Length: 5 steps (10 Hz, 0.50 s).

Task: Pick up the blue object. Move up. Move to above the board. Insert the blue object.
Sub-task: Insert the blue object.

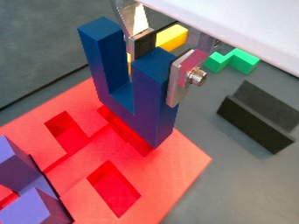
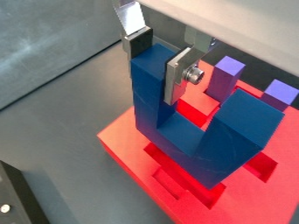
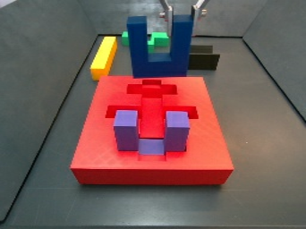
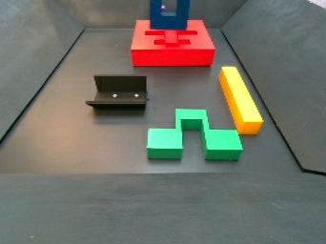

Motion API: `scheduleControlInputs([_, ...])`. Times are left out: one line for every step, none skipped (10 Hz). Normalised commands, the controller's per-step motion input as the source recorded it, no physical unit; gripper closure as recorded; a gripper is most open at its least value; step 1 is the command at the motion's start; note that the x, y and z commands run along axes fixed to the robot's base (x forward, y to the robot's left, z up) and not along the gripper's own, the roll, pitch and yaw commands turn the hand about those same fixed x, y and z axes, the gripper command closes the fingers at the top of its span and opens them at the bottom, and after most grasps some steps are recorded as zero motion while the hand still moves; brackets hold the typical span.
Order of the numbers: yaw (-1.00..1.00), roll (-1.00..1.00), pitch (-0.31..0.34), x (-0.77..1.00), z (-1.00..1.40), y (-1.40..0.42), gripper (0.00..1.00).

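The end effector (image 1: 158, 54) stands over the far end of the board (image 3: 96, 156), its two flat silver fingers (image 1: 184, 77) pinching one upright prong of the blue object (image 1: 128, 83). In the second wrist view one plate with its screw head presses the prong's inner face, inside the U, while the dark-padded plate sits on the prong's outer face. The blue object hangs with its prongs pointing up toward the end effector and its base down. In a wrist view its base (image 2: 193, 140) hangs above the red surface, over a recessed cut-out. In a side view the block (image 3: 159, 49) is held upright above the board's far end, directly beneath the end effector (image 3: 181, 11).

At the opposite end of the board from the end effector, a lighter purple U-shaped block (image 3: 149, 134) sits in a cut-out, prongs upward. Beside the board, off to one side of the end effector, lies a long yellow bar (image 4: 239, 96), and beyond it a green block (image 4: 192, 133). The fixture (image 4: 118, 92), a dark L-shaped bracket, stands on the dark floor (image 4: 76, 143) well apart from the end effector. In a wrist view the fixture (image 1: 260, 114), green block (image 1: 230, 59) and yellow bar (image 1: 170, 37) lie past the board's edge.
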Motion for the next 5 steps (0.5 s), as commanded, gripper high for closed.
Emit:
scheduleControlInputs([-0.02, 0.17, 0.0, 0.06, -0.21, -0.04, 1.0])
scheduleControlInputs([0.0, 0.04, -0.011, 0.0, -0.31, -0.01, 1.0])
scheduleControlInputs([0.0, 0.0, -0.051, 0.0, -0.4, 0.0, 1.0])
scheduleControlInputs([0.0, 0.0, -0.043, 0.0, -0.4, 0.0, 1.0])
scheduleControlInputs([0.0, -0.05, -0.017, -0.01, -0.32, 0.0, 1.0])
